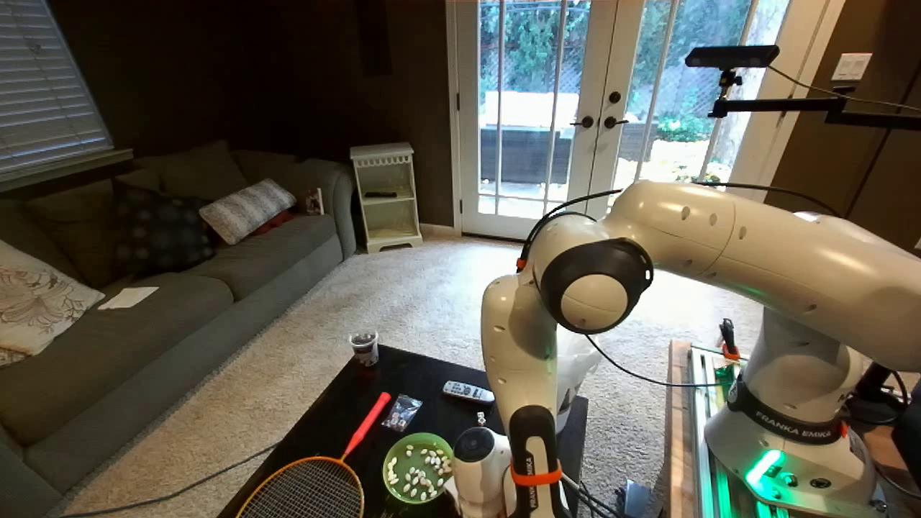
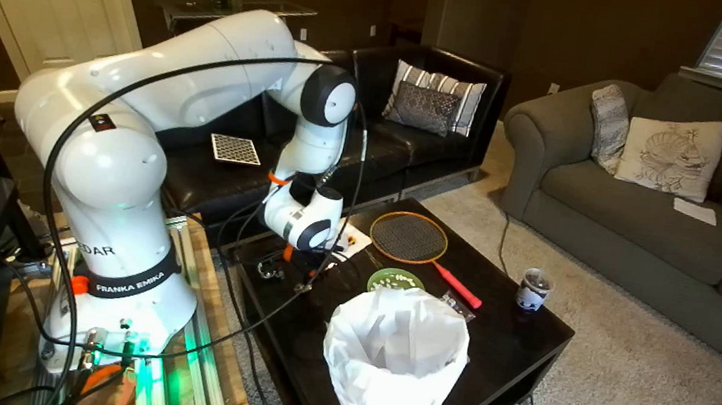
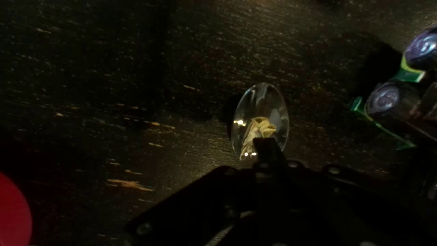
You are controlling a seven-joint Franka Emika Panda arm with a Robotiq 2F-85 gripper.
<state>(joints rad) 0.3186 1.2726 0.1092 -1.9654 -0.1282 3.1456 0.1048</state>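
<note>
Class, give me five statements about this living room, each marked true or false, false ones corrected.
1. The green bowl holds small white pieces. True.
2. The badminton racket lies on the grey sofa. False: the badminton racket lies on the coffee table.
3. The white-lined wastebasket stands on the coffee table. True.
4. The TV remote lies inside the green bowl. False: the TV remote lies on the coffee table.
5. In the wrist view, the gripper partly hides a clear oval object. True; contact cannot be judged.

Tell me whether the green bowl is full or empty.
Neither: white pieces lie in the green bowl, with bare green showing between them.
</note>
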